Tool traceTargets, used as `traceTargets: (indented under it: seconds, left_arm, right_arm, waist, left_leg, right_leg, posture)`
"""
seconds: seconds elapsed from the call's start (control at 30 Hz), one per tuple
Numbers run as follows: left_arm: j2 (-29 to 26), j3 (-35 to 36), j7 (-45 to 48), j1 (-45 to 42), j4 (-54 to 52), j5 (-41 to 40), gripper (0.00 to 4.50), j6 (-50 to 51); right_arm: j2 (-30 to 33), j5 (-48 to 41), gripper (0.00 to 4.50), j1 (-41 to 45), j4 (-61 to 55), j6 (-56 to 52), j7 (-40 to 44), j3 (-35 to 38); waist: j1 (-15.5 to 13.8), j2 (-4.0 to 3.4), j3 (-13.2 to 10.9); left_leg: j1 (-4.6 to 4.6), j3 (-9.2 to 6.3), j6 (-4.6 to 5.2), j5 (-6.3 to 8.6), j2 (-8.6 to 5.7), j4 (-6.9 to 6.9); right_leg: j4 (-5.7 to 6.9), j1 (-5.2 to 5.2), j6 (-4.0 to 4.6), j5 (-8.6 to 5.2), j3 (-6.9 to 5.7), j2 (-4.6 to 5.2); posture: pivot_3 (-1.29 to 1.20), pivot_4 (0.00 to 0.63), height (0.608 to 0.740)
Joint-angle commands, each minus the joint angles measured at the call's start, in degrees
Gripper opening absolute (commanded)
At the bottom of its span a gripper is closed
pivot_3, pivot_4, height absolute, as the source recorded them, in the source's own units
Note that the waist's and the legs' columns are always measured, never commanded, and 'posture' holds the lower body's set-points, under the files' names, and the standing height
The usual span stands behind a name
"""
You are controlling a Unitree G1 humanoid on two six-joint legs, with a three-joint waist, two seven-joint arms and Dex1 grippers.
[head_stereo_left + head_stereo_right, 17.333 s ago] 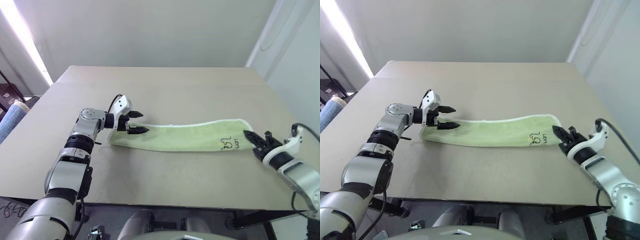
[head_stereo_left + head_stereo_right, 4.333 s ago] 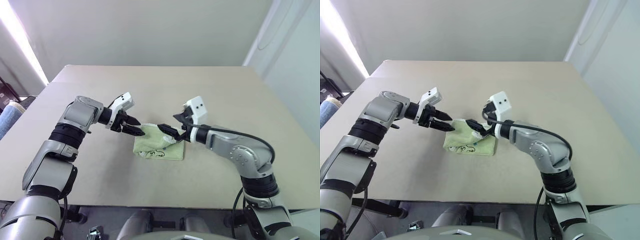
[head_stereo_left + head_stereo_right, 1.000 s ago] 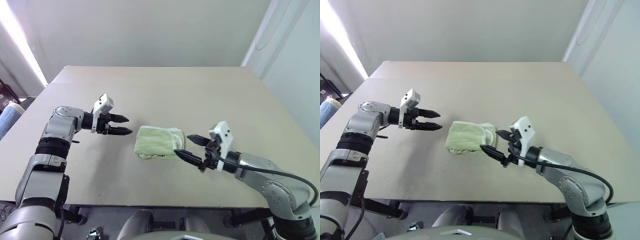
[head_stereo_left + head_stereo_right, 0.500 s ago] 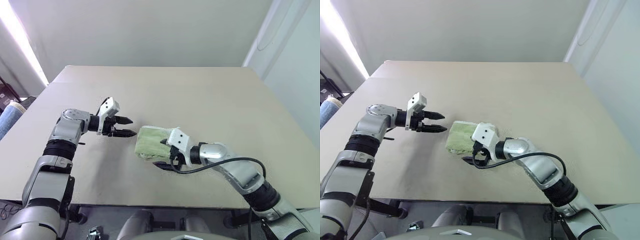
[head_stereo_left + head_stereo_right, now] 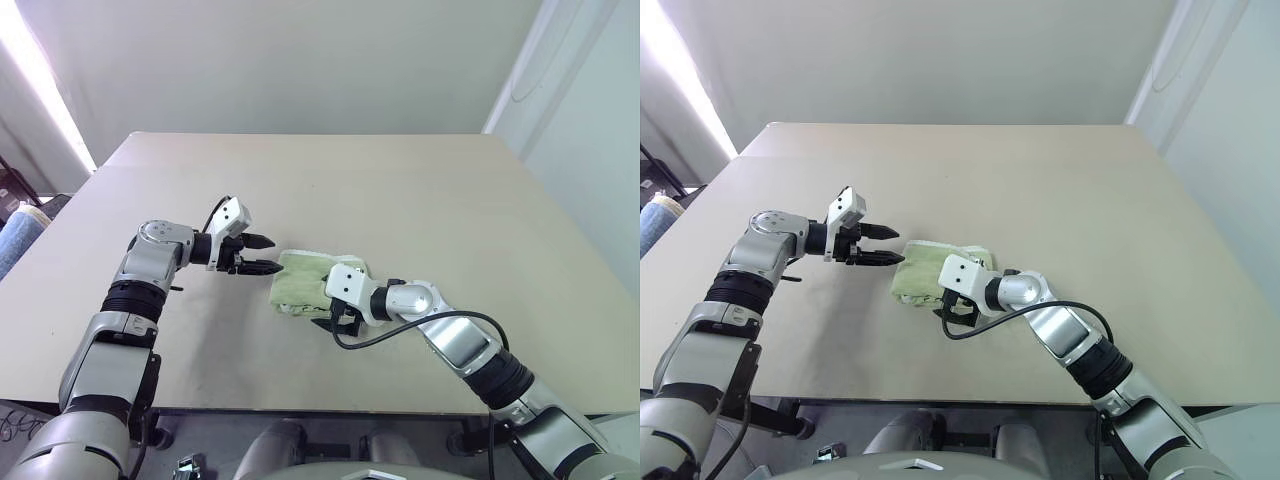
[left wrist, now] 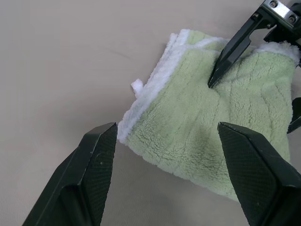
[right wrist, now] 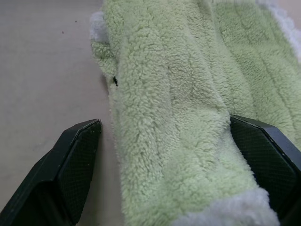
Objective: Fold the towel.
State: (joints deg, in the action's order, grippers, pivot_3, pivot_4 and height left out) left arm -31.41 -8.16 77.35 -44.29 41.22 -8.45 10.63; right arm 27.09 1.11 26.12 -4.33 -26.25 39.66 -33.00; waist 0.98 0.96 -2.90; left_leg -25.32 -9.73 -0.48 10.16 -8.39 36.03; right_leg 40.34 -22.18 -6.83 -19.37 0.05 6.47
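Observation:
The towel (image 5: pixel 303 281), lime-green terry with white edging, lies folded into a small thick bundle in the middle of the table (image 5: pixel 450 200). My left gripper (image 5: pixel 263 256) is open, and its tips hover just off the towel's left edge; the left wrist view shows the towel (image 6: pixel 211 127) ahead between its fingers (image 6: pixel 94 174). My right gripper (image 5: pixel 326 308) is open at the towel's near edge, with the jaws wide astride the fold. In the right wrist view the towel (image 7: pixel 178 94) bulges between the two pads (image 7: pixel 80 160). One right finger (image 6: pixel 233 52) rests on top of the cloth.
A rolled blue-and-beige fabric (image 5: pixel 15 235) stands off the table's far left side. Bare tabletop surrounds the towel on all sides, and the table's front edge (image 5: pixel 300 408) runs close below the arms.
My right gripper has swung in from the towel's right, rolled over and dropped, and its jaws now straddle the near fold. My left gripper has edged closer to the towel's left edge.

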Motion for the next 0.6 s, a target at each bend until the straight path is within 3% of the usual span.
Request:
traceTargets:
  seconds: [0.03, 0.3, 0.6]
  left_arm:
    - [-0.4, 1.2, -0.4, -1.4, -0.3, 0.0, 3.59, -1.0]
    - [-0.3, 1.3, -0.2, -1.4, -0.2, -0.2, 3.59, -0.9]
    - [-0.1, 1.3, -0.2, -2.2, 1.8, 0.2, 3.59, -2.1]
  right_arm:
    - [1.1, 6.7, 4.5, 1.9, 2.4, 2.3, -1.5, -1.0]
    - [-0.8, 11.8, 4.5, 2.9, 7.8, 6.3, -4.9, 0.4]
    - [0.6, 12.7, 4.5, 1.4, 6.0, 8.2, -2.1, 0.8]
  waist:
    - [0.0, -0.01, 0.0]
    - [0.0, -0.01, 0.0]
    - [-0.5, -0.04, 0.0]
  left_leg:
    - [0.01, 0.0, -0.02, 0.0, 0.0, 0.0]
    - [0.12, -0.13, -0.2, 0.01, 0.0, -0.02]
    - [0.16, -0.19, -0.24, 0.02, 0.0, -0.06]
  right_leg:
    - [0.0, 0.0, 0.01, 0.02, 0.01, -0.01]
    - [0.03, 0.02, 0.13, 0.34, 0.09, -0.16]
    - [0.03, 0.03, 0.26, 0.6, 0.18, -0.27]
  posture:
    - [0.0, 0.0, 0.692]
    - [0.0, 0.0, 0.692]
    - [0.0, 0.0, 0.692]
